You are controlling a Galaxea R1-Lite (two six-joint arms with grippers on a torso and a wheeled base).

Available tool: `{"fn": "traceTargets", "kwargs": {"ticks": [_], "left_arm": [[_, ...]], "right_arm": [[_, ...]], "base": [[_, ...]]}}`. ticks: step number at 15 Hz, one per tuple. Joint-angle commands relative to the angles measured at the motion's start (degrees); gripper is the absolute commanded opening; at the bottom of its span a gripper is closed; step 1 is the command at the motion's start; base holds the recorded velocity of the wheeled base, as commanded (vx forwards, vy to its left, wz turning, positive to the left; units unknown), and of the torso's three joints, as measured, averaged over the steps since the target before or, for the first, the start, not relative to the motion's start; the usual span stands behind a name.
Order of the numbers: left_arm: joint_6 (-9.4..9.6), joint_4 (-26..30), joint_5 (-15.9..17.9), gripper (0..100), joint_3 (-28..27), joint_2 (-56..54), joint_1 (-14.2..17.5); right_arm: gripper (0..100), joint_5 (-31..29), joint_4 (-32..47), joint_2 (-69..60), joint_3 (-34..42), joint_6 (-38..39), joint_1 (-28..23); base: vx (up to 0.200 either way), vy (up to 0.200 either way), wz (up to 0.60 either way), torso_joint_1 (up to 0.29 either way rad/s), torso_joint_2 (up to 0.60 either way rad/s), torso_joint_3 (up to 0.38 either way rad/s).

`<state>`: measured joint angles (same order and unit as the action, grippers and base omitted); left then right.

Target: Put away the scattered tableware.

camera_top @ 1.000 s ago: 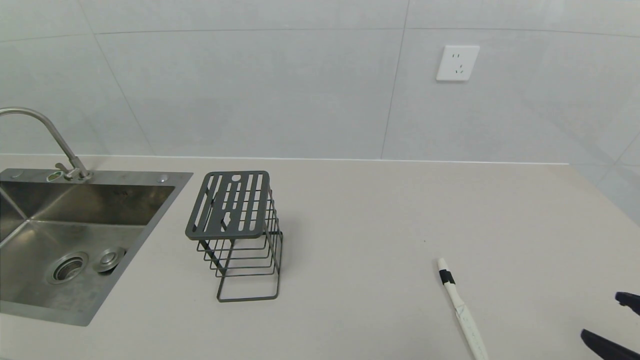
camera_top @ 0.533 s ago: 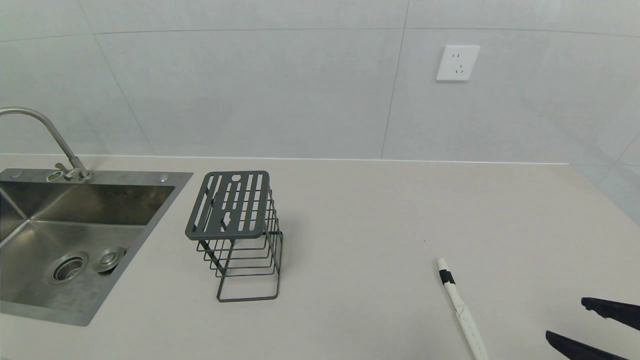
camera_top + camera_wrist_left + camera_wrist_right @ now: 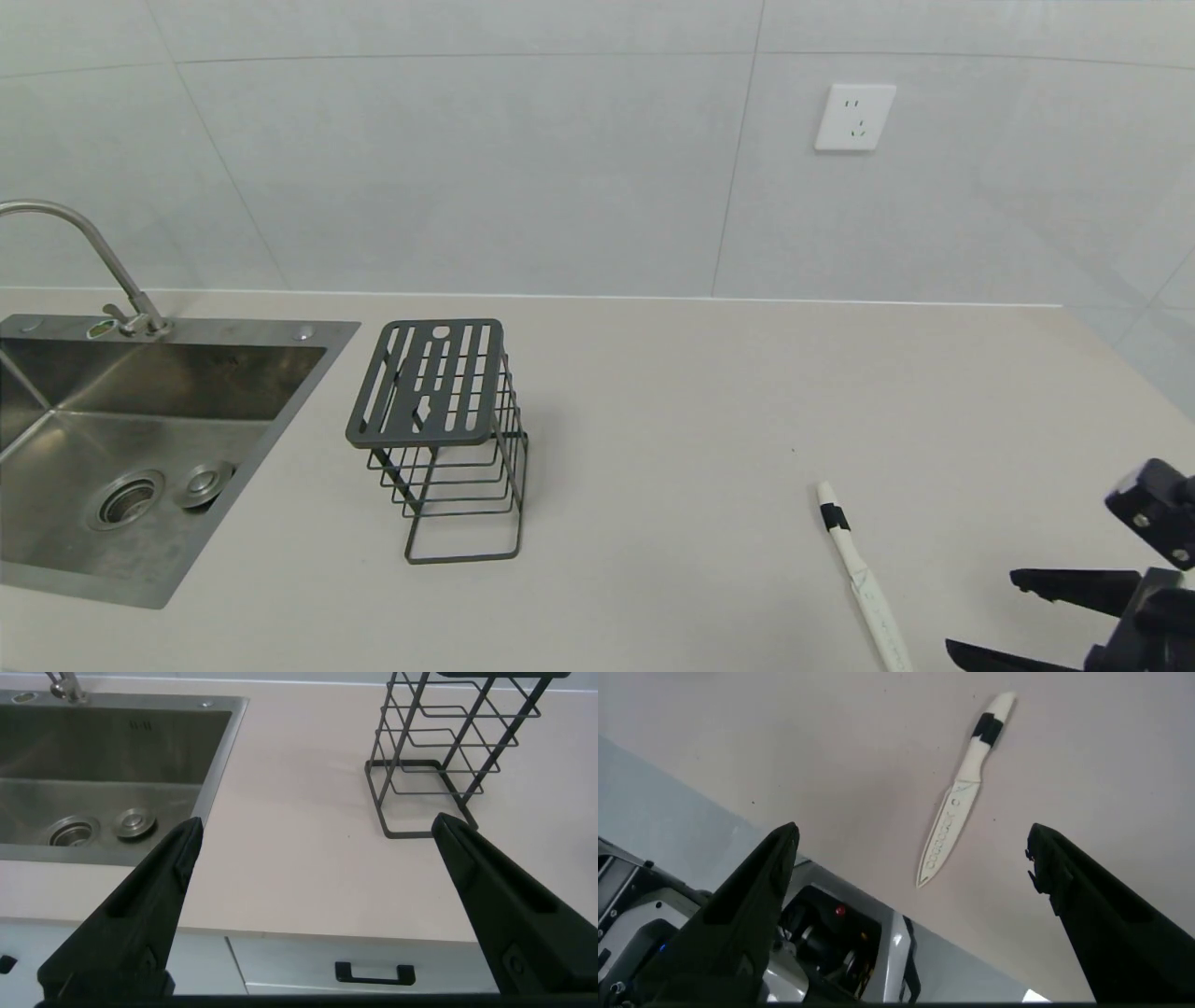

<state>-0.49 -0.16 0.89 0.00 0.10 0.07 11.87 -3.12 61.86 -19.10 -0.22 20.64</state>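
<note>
A white knife (image 3: 861,576) with a black band on its handle lies flat on the beige counter (image 3: 709,411) at the front right; the same knife (image 3: 963,791) lies between the fingers' lines in the right wrist view, well below them. My right gripper (image 3: 997,616) hangs open just to the right of the knife, above the counter's front edge. A dark wire rack (image 3: 437,425) with a slotted top stands near the counter's middle, beside the sink. My left gripper (image 3: 318,835) is open over the counter's front edge, with the rack (image 3: 448,747) beyond it.
A steel sink (image 3: 121,448) with a faucet (image 3: 89,252) is set into the counter's left; the sink (image 3: 103,775) also lies beside my left gripper. A wall socket (image 3: 854,117) sits on the tiled wall. A drawer handle (image 3: 374,973) is under the counter edge.
My right gripper has moved left toward the knife and come farther into the head view. The knife and rack have not moved.
</note>
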Motion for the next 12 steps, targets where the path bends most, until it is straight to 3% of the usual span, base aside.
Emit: {"fn": "traceTargets", "kwargs": {"ticks": [1,7,10,12], "left_arm": [[-0.04,0.0,0.0,100,0.0,0.1,0.0],[-0.04,0.0,0.0,100,0.0,0.1,0.0],[-0.13,0.0,0.0,100,0.0,0.1,0.0],[-0.13,0.0,0.0,100,0.0,0.1,0.0]], "right_arm": [[100,-2.1,-0.9,5.9,-0.8,0.2,2.3],[100,-4.9,-3.4,11.3,-0.9,1.0,3.5],[100,-6.2,-3.5,14.7,-1.9,6.1,4.8],[100,-10.9,-3.5,16.9,-2.9,9.9,5.5]], "base": [[0.000,0.000,0.00,0.000,0.00,0.000],[0.000,0.000,0.00,0.000,0.00,0.000],[0.000,0.000,0.00,0.000,0.00,0.000],[0.000,0.000,0.00,0.000,0.00,0.000]]}}
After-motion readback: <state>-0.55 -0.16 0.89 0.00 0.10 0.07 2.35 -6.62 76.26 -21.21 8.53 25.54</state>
